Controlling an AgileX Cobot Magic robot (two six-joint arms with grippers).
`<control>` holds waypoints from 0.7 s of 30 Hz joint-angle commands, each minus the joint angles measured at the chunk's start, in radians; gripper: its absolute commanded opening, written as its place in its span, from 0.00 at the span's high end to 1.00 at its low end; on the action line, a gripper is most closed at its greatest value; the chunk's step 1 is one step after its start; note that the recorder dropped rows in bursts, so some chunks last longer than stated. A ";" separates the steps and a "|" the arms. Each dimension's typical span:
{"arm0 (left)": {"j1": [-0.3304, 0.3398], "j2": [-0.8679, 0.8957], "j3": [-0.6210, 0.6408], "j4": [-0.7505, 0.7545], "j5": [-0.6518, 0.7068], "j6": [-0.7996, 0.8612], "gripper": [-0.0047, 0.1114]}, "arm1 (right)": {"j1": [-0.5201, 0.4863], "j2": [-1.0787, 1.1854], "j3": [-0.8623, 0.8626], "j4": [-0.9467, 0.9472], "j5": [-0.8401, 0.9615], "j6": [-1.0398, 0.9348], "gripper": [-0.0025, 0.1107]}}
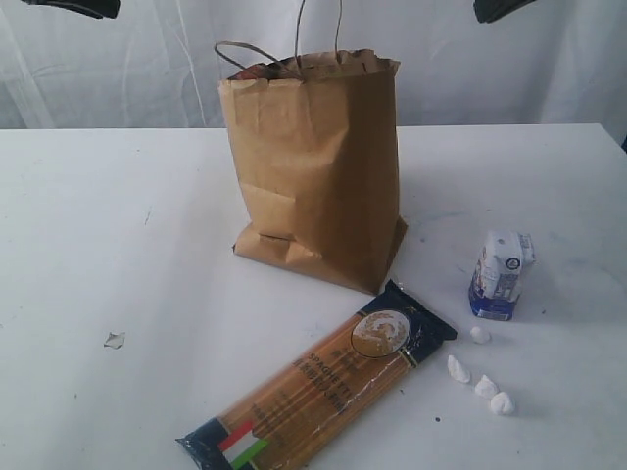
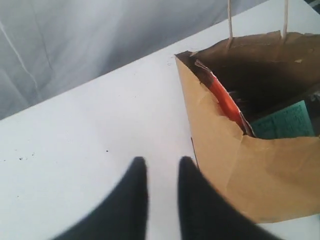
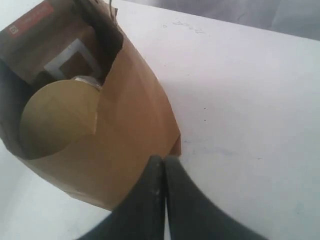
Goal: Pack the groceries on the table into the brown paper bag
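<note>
White table (image 1: 98, 245) carries the bag (image 1: 313, 166), upright at centre. Packed: jar (image 3: 55, 117), pouch (image 2: 225, 102). Packing is judged partly complete. Spaghetti (image 1: 323, 387), carton (image 1: 502, 274) and lumps (image 1: 487, 385) lie outside. Left gripper (image 2: 161, 162): fingers narrowly apart, empty. Right gripper (image 3: 161, 160): fingers together, empty.

Spaghetti pack (image 1: 318, 392) lies before the bag (image 1: 318, 166); carton (image 1: 501, 276) at right.

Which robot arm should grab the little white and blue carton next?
Probably right. The white-blue carton stands on the right of the table, where that arm works; the left would have to reach past the brown paper bag.
</note>
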 commanded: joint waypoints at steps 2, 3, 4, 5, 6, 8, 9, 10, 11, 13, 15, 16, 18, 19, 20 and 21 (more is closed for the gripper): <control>0.007 -0.019 0.002 0.044 0.088 -0.105 0.96 | -0.003 0.002 0.004 -0.020 -0.003 -0.011 0.98; 0.008 -0.019 0.002 0.082 0.088 -0.136 0.96 | -0.003 0.002 0.004 -0.031 -0.003 -0.011 0.98; 0.007 -0.019 0.002 0.116 0.088 -0.172 0.96 | -0.003 0.002 0.004 -0.042 -0.003 -0.011 0.98; 0.013 -0.019 0.002 0.159 0.088 -0.202 0.96 | -0.003 0.002 0.004 -0.058 -0.003 -0.011 0.98; 0.016 -0.019 0.002 0.198 0.088 -0.231 0.96 | -0.003 0.002 0.004 -0.077 -0.003 -0.005 0.98; 0.029 -0.022 0.002 0.268 0.088 -0.286 0.96 | -0.003 0.002 0.004 -0.111 -0.003 -0.002 0.98; 0.039 -0.028 0.002 0.295 0.088 -0.327 0.96 | -0.003 0.002 0.004 -0.131 -0.003 0.000 0.98; 0.053 -0.032 0.002 0.310 0.088 -0.361 0.96 | -0.003 0.002 0.004 -0.146 -0.003 0.000 0.98; 0.066 -0.038 0.005 0.316 0.088 -0.379 0.96 | -0.003 0.002 0.004 -0.158 -0.003 0.003 0.98; 0.099 -0.064 0.024 0.306 0.088 -0.408 0.96 | -0.003 0.002 0.004 -0.181 -0.003 0.026 0.98; 0.126 -0.113 0.059 0.292 0.088 -0.408 0.96 | -0.003 0.002 0.004 -0.196 -0.003 0.050 0.98; 0.134 -0.146 0.087 0.296 0.088 -0.406 0.96 | -0.003 0.002 0.004 -0.196 -0.003 0.052 0.98; 0.141 -0.215 0.145 0.318 0.088 -0.396 0.96 | -0.003 0.002 0.006 -0.197 -0.003 0.052 0.98; 0.141 -0.258 0.184 0.327 0.088 -0.396 0.96 | -0.003 0.002 0.009 -0.198 -0.003 0.052 0.98; 0.141 -0.296 0.227 0.325 0.088 -0.387 0.96 | -0.003 0.002 0.018 -0.198 -0.003 0.052 0.98; 0.141 -0.357 0.273 0.315 0.077 -0.373 0.96 | -0.003 0.002 0.034 -0.198 -0.003 0.052 0.98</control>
